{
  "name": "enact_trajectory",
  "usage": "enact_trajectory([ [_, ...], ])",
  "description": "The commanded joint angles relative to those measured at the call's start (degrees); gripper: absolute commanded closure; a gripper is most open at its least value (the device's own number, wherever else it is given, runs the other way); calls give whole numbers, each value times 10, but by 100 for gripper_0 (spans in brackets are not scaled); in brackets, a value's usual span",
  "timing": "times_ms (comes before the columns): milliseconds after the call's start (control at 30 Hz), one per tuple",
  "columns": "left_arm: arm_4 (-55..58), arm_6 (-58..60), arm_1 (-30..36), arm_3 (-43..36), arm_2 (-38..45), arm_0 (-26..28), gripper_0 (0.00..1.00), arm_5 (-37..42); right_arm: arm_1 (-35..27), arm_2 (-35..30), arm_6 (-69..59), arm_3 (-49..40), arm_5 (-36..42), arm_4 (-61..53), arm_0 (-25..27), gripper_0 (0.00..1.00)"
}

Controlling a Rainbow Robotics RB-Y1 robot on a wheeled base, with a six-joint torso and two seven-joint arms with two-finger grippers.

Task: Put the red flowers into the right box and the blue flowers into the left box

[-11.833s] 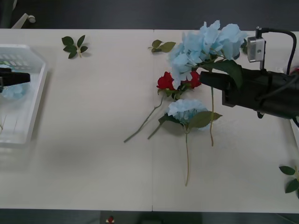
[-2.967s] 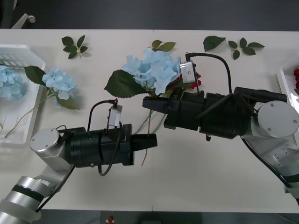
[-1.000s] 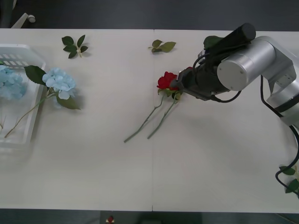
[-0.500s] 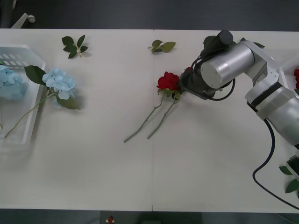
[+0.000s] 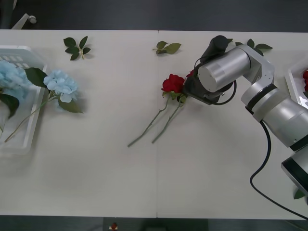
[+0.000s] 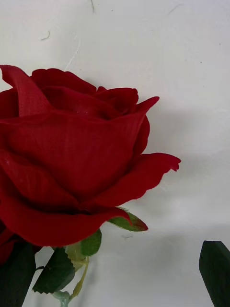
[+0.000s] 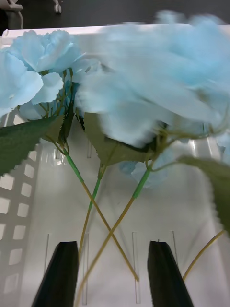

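arm and gripper pose

our right arm (image 5: 269, 96) reaches in from the right edge, elbow bent, forearm running toward table centre. its silver wrist housing (image 5: 219, 72) faces up at the camera and covers the right gripper, so we cannot read the finger state from the front view; two dark fingertips show at the bottom corners of the right wrist view. our left gripper (image 7: 112, 271) has its two black fingers (image 7: 60, 273) spread apart, a flower stem still between them.
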Motion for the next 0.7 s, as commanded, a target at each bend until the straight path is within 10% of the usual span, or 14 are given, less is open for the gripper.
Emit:
enact_trajectory([
  [33,27,-24,9,-8,20,3,24,41,18,3,-19,18,-12,9,-27,0],
  [400,85,7,12,-193,67,14,12,222,62,3,-20,108,-47,28,-63,0],
  [433,85,18,12,-203,64,11,12,226,63,3,-19,111,-48,28,-63,7],
  [567,71,99,12,-257,23,-27,12,237,66,3,-19,115,-48,28,-66,95],
  [700,37,166,12,-275,-41,-83,12,237,66,3,-20,115,-48,29,-66,100],
])
